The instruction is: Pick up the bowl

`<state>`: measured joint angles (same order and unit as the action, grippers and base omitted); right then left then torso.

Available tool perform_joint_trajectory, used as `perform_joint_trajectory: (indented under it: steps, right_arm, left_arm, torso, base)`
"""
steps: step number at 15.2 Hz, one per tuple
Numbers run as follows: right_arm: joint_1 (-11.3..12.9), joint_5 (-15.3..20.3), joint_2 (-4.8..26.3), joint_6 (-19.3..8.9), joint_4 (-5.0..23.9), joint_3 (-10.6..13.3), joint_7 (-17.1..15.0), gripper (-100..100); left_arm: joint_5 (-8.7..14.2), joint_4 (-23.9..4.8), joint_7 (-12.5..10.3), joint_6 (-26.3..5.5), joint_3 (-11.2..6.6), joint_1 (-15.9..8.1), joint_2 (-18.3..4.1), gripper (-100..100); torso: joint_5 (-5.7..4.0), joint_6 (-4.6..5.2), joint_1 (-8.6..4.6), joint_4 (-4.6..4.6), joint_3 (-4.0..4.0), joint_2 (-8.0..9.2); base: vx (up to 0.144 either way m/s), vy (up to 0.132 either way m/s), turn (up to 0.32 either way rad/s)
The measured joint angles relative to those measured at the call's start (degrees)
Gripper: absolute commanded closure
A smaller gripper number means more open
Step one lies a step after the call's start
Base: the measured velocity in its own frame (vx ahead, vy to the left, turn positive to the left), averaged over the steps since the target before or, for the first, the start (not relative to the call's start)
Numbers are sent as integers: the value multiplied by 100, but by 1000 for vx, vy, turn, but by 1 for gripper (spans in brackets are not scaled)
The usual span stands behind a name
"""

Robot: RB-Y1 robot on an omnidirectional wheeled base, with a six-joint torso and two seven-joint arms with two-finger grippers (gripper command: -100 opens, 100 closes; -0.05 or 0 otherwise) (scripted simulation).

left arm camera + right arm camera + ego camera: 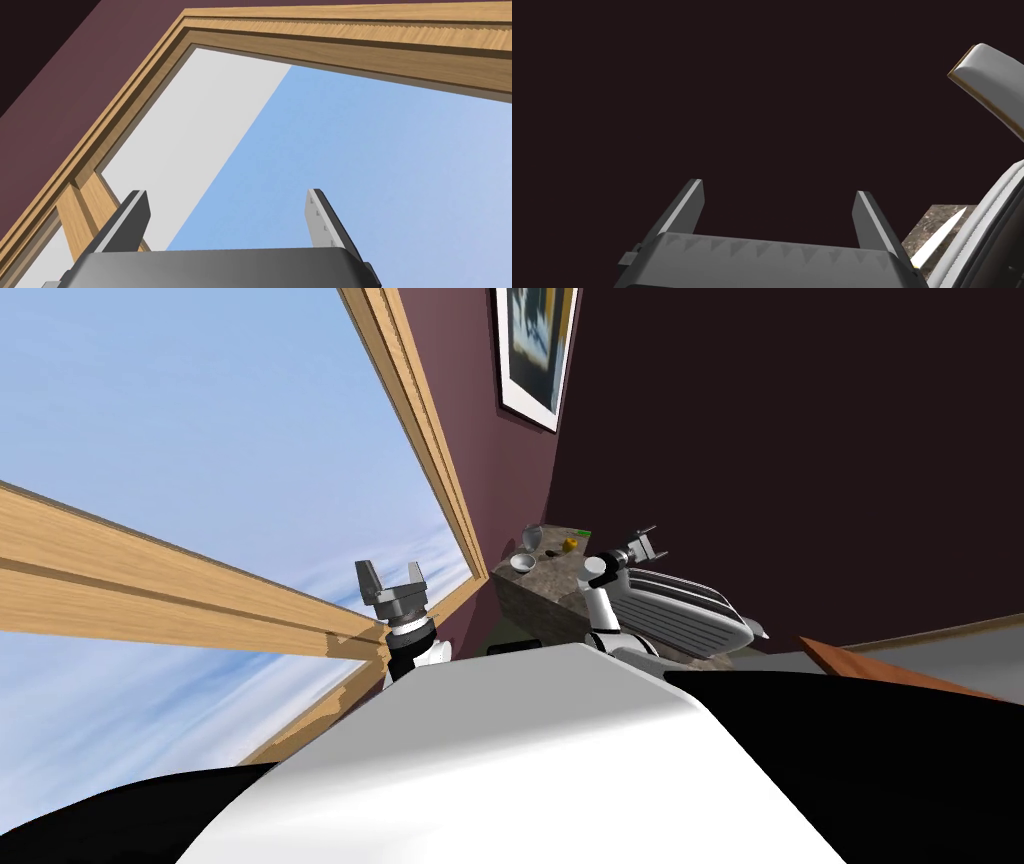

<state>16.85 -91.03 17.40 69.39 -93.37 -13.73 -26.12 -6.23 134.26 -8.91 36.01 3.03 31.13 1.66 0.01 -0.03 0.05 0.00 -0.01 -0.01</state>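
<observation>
Against the dark wall [800, 438], a mottled stone desk [560, 588] is seen in the corner ahead, with a large grey ribbed appliance [685, 613] lying at its nearer end. The right hand [645, 544] is held above the desk just beyond the appliance, its two fingers spread wide with nothing between them. The left hand [391, 576] is raised well off to the left, likewise fully parted and empty. The small white bowl [522, 561] is set on the desk's far left part, well apart from both hands, with a grey vessel [532, 535] just behind it and a small yellow item [569, 545] near it.
</observation>
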Motion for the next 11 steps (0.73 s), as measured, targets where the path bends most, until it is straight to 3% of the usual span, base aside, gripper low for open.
perform_joint_trajectory:
  steps: [11]
  right_arm:
    - [548, -1400, -13, 415, 636, -206, -247, -100]
  left_arm:
    - [0, 0, 0, 0, 0, 0, 0, 0]
  torso:
    - [1, -1, 4, 0, 0, 0]
  base:
    - [-9, 12, 110]
